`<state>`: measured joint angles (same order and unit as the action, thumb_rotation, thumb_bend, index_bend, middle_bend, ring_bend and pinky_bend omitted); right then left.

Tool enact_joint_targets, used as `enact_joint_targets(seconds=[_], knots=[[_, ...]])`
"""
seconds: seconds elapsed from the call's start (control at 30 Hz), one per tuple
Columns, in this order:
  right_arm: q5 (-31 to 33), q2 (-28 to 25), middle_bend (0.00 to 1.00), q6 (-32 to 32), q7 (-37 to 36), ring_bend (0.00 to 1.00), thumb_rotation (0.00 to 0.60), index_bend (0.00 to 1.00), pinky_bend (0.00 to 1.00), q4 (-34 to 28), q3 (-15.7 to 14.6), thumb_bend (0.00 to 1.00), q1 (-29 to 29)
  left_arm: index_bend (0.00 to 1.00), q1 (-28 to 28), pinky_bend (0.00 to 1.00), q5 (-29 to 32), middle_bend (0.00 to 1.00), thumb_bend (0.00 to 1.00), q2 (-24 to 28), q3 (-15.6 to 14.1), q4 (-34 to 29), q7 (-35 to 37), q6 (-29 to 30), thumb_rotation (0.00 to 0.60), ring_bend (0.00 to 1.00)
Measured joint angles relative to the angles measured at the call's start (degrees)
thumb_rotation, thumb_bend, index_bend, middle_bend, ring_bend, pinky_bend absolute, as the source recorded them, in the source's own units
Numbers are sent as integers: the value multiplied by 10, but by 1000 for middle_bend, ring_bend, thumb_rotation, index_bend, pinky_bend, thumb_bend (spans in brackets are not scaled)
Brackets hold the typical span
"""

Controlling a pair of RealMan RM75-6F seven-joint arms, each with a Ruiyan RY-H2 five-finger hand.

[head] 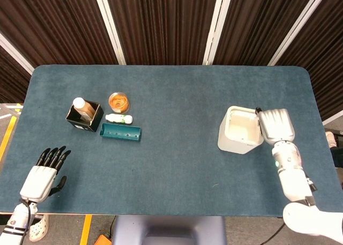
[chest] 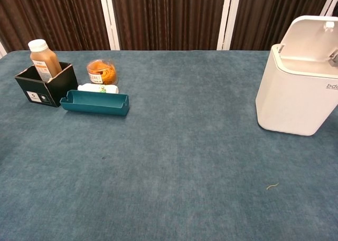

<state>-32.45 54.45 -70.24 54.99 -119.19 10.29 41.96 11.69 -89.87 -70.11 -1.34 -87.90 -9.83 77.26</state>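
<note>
The left hand point(head: 42, 176) lies flat and empty near the front left corner, dark fingers point(head: 52, 155) spread and pointing away from the robot, while the right hand point(head: 276, 125) sits palm-down at the end of its white forearm, holding nothing.

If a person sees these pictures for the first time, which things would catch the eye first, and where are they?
Most striking is the white bin with its lid raised, standing on the right side of the blue table, with the right hand close beside its lid. Far left is a small cluster: a brown bottle in a black box, an orange-filled cup, a small white bottle and a teal tray. The left hand rests at the near left corner, holding nothing.
</note>
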Motion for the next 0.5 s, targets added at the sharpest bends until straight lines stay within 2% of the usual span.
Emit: enact_joint_targets(seconds=[0.17, 0.5], knots=[[-55, 11, 1000, -1, 1, 1000, 600, 368, 1000, 4, -50, 812, -17, 0, 3, 5, 4, 0, 455, -1, 1, 1, 1, -6, 600, 0], [-107, 56, 1000, -18, 15, 1000, 600, 333, 1000, 29, -97, 812, -35, 0, 3, 6, 0, 0, 457, 3, 0, 1, 8, 1, 600, 0]])
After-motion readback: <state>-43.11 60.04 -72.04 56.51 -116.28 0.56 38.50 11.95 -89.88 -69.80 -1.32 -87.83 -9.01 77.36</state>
